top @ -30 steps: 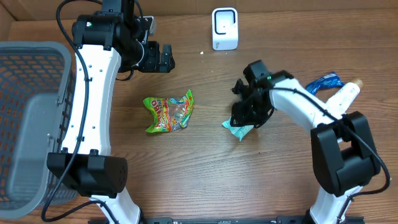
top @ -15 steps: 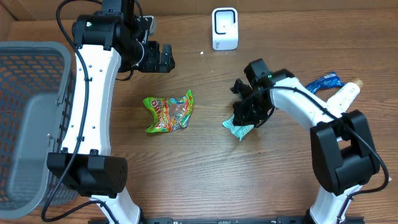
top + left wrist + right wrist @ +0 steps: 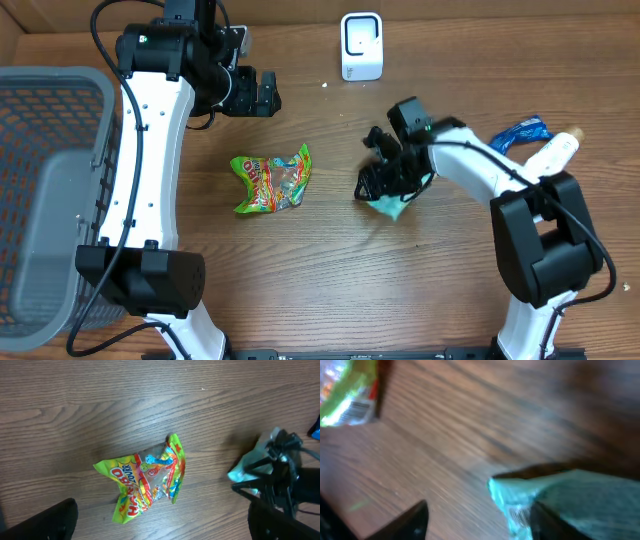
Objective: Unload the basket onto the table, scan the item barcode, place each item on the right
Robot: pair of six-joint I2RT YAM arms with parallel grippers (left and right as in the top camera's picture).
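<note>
Grey mesh basket [image 3: 60, 120] stood at the wooden bench's [image 3: 320, 290] left edge. Green candy bag [image 3: 272, 180] lay mid-bench. Blue packet [image 3: 522, 132] and white bottle [image 3: 556, 150] lay side by side at right.

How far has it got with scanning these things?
Nothing looks done: the scanner stands apart at the back. In hand: the right gripper, jaws apart, sits over the teal packet. Left: grip it, carry it to the scanner.

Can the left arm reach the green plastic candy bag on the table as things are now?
Probably yes: the open left end effector hangs near the green plastic candy bag, and only bare wooden table lies between them.
</note>
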